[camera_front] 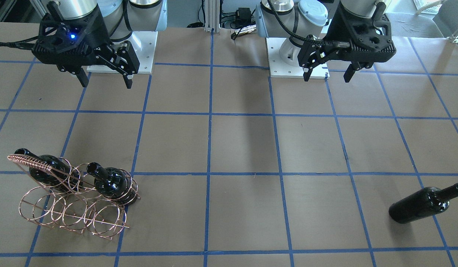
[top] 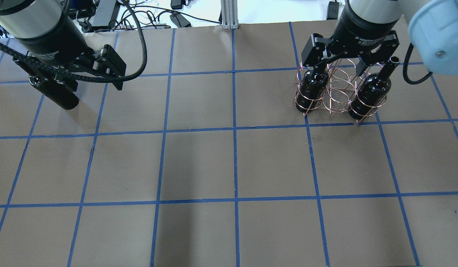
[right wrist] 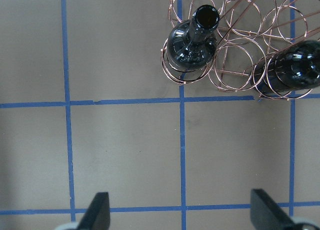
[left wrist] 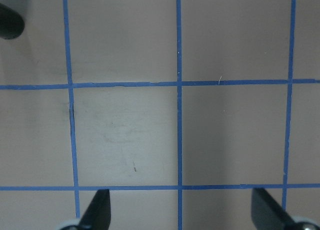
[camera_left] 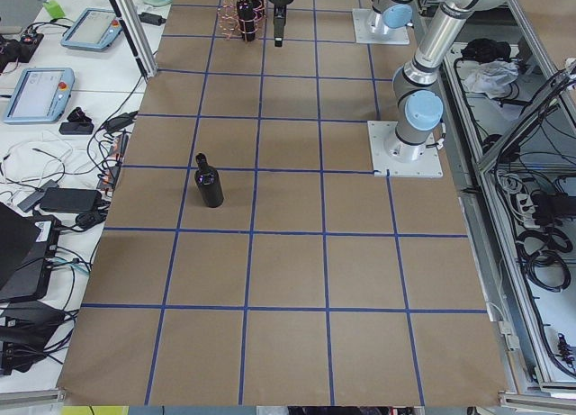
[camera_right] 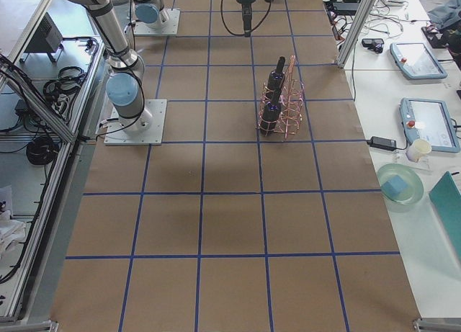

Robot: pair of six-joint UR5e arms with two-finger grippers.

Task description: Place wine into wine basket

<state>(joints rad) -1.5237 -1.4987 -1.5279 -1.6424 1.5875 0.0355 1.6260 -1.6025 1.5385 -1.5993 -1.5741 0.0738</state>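
Note:
A near-black wine bottle (camera_front: 425,204) stands upright and alone on the table; it also shows in the exterior left view (camera_left: 210,181) and partly under my left arm in the overhead view (top: 56,94). The copper wire wine basket (camera_front: 71,209) holds two like bottles (top: 313,87) (top: 372,92) in its outer rings; the middle rings hold nothing. My left gripper (camera_front: 327,78) is open and empty, raised above the table, nearer the robot than the lone bottle. My right gripper (camera_front: 106,84) is open and empty, raised, with the basket (right wrist: 240,65) ahead of its fingertips (right wrist: 100,210).
The table is brown paper with a blue tape grid (top: 234,133). Both arm bases (camera_front: 295,55) stand at the robot-side edge. Tablets, cables and a cup (camera_right: 418,148) lie on benches beyond the table's far edge.

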